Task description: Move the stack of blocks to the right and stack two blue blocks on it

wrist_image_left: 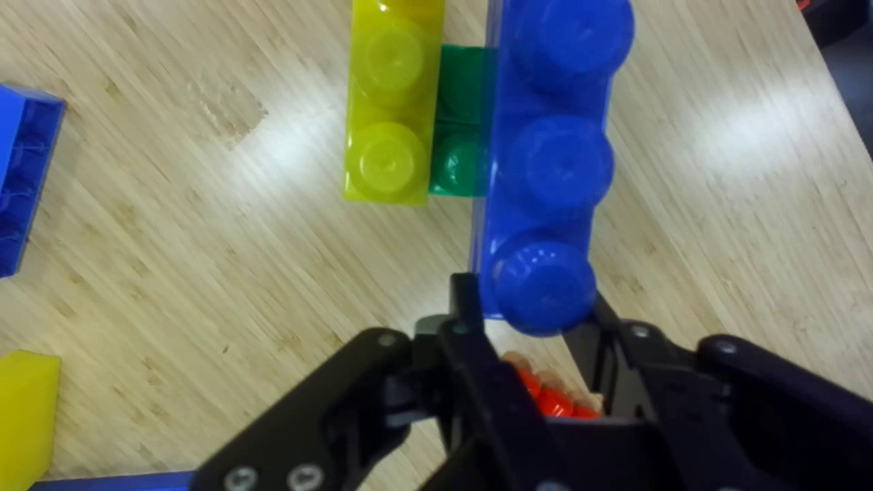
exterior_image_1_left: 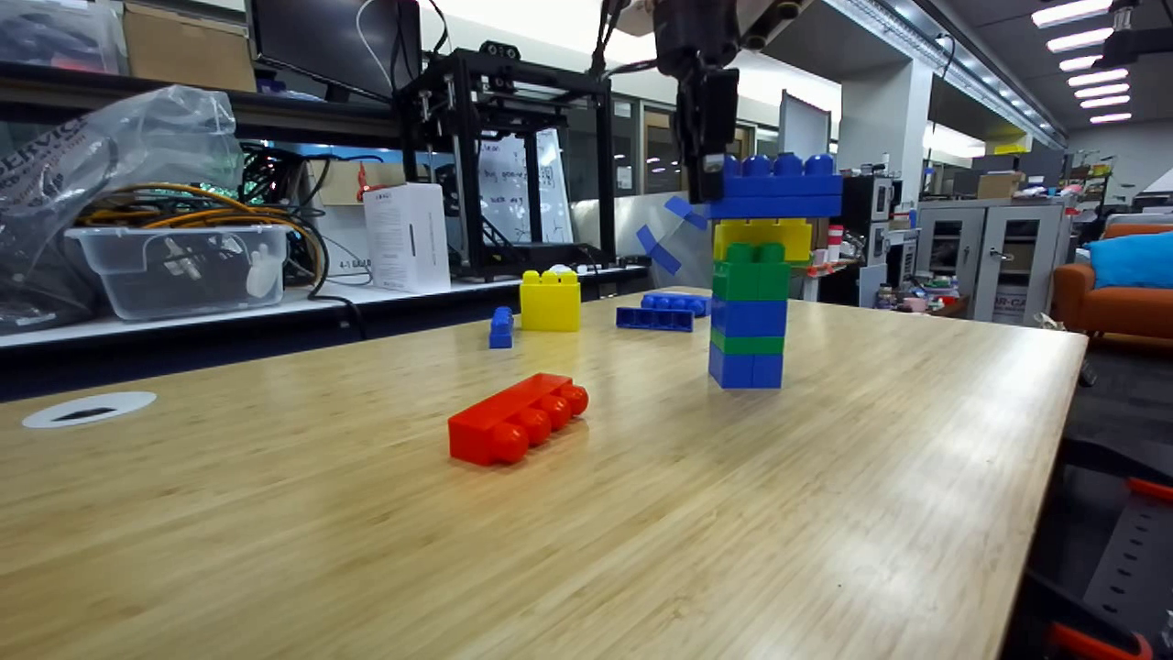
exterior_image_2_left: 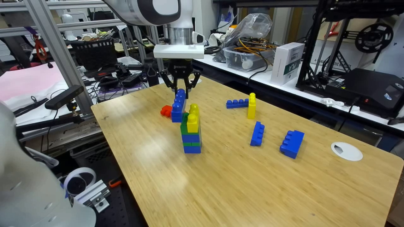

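Block stack (exterior_image_1_left: 749, 316) upright; clear bin (exterior_image_1_left: 188, 295) holds cables (exterior_image_1_left: 192, 216).

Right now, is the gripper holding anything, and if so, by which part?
Yes: a long blue brick, held at one end, with the gripper pinching it across its long sides.

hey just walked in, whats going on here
A robot gripper holds a long blue brick by one end, in the air close to the top of a tower of blue, green and yellow bricks. It isn't seated there yet. Three more blue bricks, a yellow brick and a red brick are loose on the table.
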Robot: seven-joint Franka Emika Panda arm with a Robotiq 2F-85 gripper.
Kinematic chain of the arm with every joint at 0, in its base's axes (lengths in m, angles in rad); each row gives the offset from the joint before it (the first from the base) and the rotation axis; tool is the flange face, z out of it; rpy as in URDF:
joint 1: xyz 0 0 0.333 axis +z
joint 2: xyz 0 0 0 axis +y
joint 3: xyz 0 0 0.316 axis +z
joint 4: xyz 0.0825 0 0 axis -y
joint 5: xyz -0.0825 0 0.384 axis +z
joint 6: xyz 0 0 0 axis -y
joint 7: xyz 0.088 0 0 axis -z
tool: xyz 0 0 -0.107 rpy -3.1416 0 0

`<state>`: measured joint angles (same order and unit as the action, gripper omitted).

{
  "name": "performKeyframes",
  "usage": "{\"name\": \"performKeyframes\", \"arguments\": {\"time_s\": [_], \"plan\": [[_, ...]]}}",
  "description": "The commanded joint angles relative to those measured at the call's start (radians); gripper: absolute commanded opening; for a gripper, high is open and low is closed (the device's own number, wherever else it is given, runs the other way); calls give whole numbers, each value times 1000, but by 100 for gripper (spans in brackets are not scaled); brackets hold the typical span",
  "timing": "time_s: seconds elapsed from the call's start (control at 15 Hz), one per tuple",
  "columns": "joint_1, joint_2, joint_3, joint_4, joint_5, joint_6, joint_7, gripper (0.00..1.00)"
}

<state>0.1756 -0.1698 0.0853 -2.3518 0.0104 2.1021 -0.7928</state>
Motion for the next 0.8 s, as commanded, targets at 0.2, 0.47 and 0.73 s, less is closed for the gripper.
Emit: {"name": "performKeyframes", "arguments": {"time_s": [0.2,0.47,0.73], "plan": [[-2,5,1,-30,-15,64,-22,10],[-1,5,3,-41,-16,83,-24,10],[-1,8,4,-50,-15,103,-24,10]]}}
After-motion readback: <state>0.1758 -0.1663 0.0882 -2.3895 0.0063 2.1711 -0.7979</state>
